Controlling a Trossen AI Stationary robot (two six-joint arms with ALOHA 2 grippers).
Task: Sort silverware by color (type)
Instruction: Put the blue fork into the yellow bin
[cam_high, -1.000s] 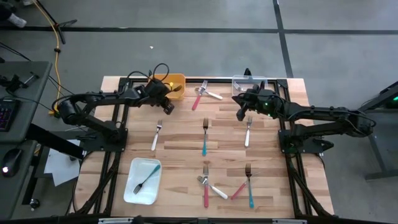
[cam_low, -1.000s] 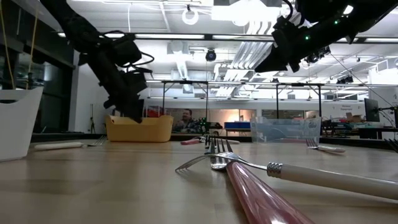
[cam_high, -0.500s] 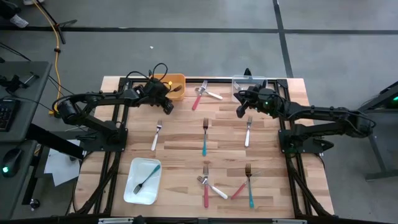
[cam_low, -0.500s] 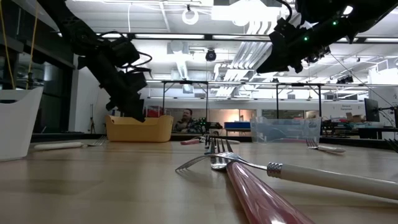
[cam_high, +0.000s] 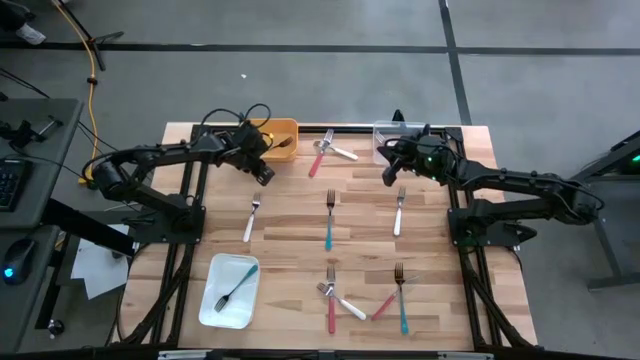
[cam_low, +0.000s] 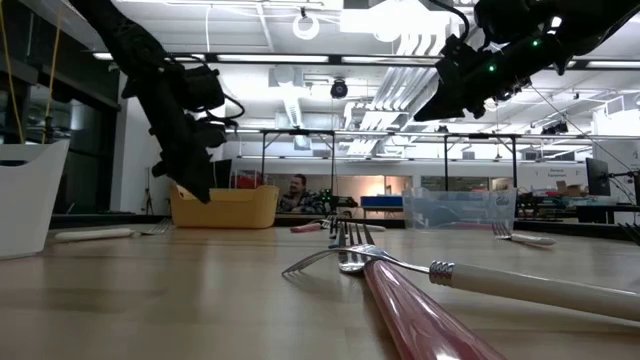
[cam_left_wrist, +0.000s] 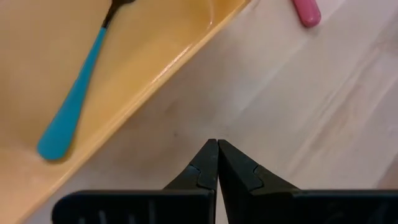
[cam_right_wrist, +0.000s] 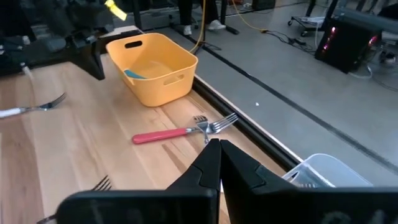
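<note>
Forks with red, teal or white handles lie on the wooden table. A teal fork (cam_left_wrist: 71, 106) rests in the yellow bin (cam_high: 277, 132). A red fork (cam_high: 317, 159) and a white fork (cam_high: 342, 152) cross at the far edge. Singles lie mid-table: white (cam_high: 250, 218), teal (cam_high: 328, 226), white (cam_high: 398, 212). Several more cluster near the front (cam_high: 340, 300). My left gripper (cam_high: 264, 173) (cam_left_wrist: 217, 155) hovers shut over bare wood beside the yellow bin. My right gripper (cam_high: 388, 172) (cam_right_wrist: 217, 152) is shut in the air by the clear bin (cam_high: 400, 134).
A white tray (cam_high: 216, 306) at the near left corner holds a teal fork (cam_high: 236, 284). A clear bin (cam_right_wrist: 326, 171) stands at the far right edge. Bare wood lies between the rows of forks. A person (cam_low: 297, 192) sits far behind the table.
My left gripper, shut throughout, has drifted toward the table's left, staying beside the yellow bin. My right gripper has shifted slightly toward the far edge. No fork has moved.
</note>
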